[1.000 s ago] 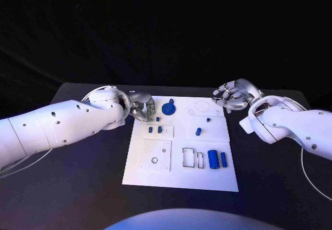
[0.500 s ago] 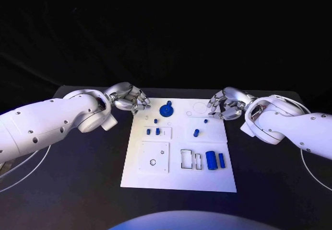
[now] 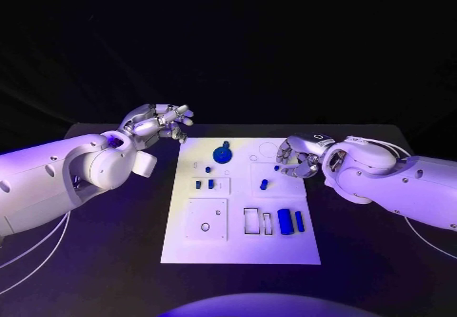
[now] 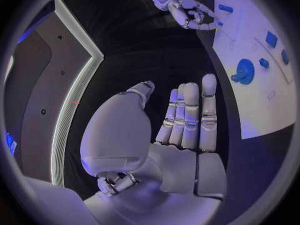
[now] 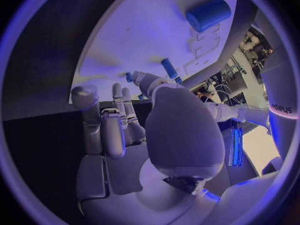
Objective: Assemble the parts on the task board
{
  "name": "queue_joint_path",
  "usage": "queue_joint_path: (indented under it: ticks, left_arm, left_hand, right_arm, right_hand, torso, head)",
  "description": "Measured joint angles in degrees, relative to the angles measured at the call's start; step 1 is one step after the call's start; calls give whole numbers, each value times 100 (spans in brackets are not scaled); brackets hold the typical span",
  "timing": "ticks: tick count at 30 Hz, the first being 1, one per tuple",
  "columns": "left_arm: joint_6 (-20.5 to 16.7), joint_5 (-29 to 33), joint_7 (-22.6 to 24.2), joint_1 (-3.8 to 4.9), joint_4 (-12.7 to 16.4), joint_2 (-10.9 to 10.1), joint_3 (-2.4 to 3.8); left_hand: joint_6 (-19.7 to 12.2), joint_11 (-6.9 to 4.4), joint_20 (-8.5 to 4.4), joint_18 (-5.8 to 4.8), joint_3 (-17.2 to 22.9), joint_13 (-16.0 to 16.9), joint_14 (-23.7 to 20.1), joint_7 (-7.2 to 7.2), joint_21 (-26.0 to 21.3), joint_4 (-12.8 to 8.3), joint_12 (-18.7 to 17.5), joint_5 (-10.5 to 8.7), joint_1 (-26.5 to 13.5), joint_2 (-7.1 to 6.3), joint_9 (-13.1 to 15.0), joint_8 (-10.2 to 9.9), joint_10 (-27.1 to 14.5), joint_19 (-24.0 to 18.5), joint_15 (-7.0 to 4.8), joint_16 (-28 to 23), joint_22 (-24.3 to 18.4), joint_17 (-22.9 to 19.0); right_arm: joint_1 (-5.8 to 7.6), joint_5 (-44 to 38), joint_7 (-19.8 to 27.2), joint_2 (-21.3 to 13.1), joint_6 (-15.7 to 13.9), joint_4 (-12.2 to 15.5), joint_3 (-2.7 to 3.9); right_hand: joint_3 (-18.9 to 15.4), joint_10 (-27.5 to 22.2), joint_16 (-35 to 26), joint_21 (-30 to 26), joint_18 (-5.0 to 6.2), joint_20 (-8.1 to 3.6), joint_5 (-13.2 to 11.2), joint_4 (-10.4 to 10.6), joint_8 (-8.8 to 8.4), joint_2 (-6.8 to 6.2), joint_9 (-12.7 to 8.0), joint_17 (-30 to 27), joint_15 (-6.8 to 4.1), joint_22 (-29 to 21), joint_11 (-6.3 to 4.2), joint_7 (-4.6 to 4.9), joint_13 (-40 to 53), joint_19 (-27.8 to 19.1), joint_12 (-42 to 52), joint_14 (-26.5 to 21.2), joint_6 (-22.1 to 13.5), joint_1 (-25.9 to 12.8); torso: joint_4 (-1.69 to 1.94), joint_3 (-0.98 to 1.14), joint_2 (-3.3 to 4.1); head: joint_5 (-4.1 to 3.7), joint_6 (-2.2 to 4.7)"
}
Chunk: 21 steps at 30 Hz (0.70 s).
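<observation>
**benchwatcher:** Head view first. The left hand [image 3: 157, 121] has lifted up and away from the far left corner of the task board [image 3: 191, 247]; a second ago it sat low by that corner, now it hangs over the bench [image 3: 114, 264] beyond it, fingers loosely spread, holding nothing. The right hand [image 3: 297, 157] has slid in from the far right corner and now sits over the board's right edge, fingers curled in. I can't tell whether it's pinching anything.

**servo_sam:** So the right one is going to work and the left is clearing out?

**benchwatcher:** That's my read. Nothing on the board has moved, so assembly hasn't really started. The parts are all blue: a gear [image 3: 222, 155] near the far edge, small pegs [image 3: 209, 185] in the left middle, another peg [image 3: 264, 185] right of them, and a fat cylinder [image 3: 284, 219] with a thinner bar [image 3: 299, 221] near the right edge, beside empty rectangular slots.

**servo_sam:** Left wrist view?

**benchwatcher:** Left hand [image 4: 187, 117] flat, fingers straight and together, empty. Gear [image 4: 245, 70] on the board well off to the side.

**servo_sam:** And the right wrist?

**benchwatcher:** Right hand [image 5: 134, 120] hangs just over the board, fingers [image 5: 115, 130] bent inward, a small peg [image 5: 169, 68] just past the fingertips. No contact that I can confirm. Fat cylinder [image 5: 209, 13] sits farther out.
</observation>
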Motion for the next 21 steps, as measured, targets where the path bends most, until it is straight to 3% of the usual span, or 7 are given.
queue_joint_path:
  ticks: [9, 21]
  left_arm:
    - [-54, 444, 181, -1, 201, -25, -7]
    - [-84, 602, 214, -2, 230, -49, -10]
  left_hand:
    - [-12, 20, 0, -5, 0, -8, 0, -12, 0, 0, 0, 0, 0, 0, -1, 0, 21, 0, 0, 0, -6, -12]
    - [-39, 20, -20, -9, 0, -18, 0, 0, -24, 0, 0, 0, 27, 27, -1, 0, 20, 19, 0, 0, -19, -23]
  right_arm:
    - [-79, -319, -227, 134, 12, -14, 2]
    - [-119, -426, -327, 261, 7, -62, 7]
  right_hand:
    - [218, 92, 42, 149, 0, 19, -34, -99, -44, 31, -37, -1, 15, 122, 9, -1, -131, 64, -90, 15, 76, 31]
    - [432, 261, 74, 248, 1, 1, -56, -152, -66, 31, -43, -2, 13, 211, -3, -34, -229, 82, -134, 13, 191, 31]
  torso:
    - [3, 3, 12]
    - [-1, 6, 12]
  head:
    - [46, -10]
    - [75, -62]
